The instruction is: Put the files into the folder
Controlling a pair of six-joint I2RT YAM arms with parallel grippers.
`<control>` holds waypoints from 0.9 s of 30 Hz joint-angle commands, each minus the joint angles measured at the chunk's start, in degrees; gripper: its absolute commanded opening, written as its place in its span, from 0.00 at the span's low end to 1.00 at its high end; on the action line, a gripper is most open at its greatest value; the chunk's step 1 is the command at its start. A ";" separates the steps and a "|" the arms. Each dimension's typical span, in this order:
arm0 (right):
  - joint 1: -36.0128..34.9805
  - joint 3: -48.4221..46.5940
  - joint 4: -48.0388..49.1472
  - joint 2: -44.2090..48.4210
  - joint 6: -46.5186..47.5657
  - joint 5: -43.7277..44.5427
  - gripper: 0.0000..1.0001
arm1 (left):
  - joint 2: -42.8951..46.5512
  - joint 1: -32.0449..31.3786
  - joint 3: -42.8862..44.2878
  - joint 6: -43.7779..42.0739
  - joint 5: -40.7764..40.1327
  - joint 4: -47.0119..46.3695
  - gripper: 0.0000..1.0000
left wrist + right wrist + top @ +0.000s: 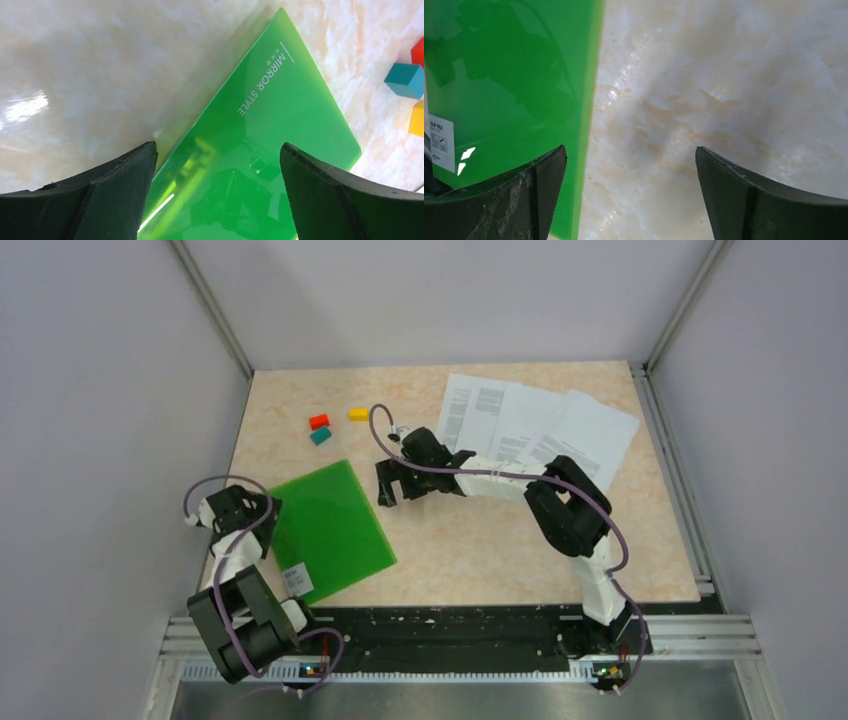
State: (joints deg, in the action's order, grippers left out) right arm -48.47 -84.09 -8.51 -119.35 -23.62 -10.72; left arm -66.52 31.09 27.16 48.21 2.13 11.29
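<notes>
The green folder [328,528] lies closed and flat at the left-centre of the table, a small white label [297,580] near its front corner. The files [535,425], white printed sheets, are fanned out at the back right. My left gripper [262,510] hovers open over the folder's left edge; in the left wrist view the folder [270,125] fills the gap between the open jaws. My right gripper [390,490] stands open just right of the folder's far corner, over bare tabletop; its wrist view shows the folder [514,85] edge under the left finger.
Three small blocks sit at the back left: red [319,421], teal [320,437] and yellow [358,414]. Grey walls enclose the table on three sides. The right arm stretches across the table's middle in front of the files.
</notes>
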 commanded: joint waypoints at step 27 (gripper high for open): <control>4.83 12.59 2.86 7.37 -3.95 6.75 0.99 | -7.22 -42.33 6.19 12.30 -1.06 7.53 0.98</control>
State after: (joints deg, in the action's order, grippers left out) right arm -44.93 -73.47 -2.46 -114.34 -27.29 -3.07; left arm -72.82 -7.49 32.27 57.49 -0.36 11.18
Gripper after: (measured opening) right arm 0.988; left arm 0.983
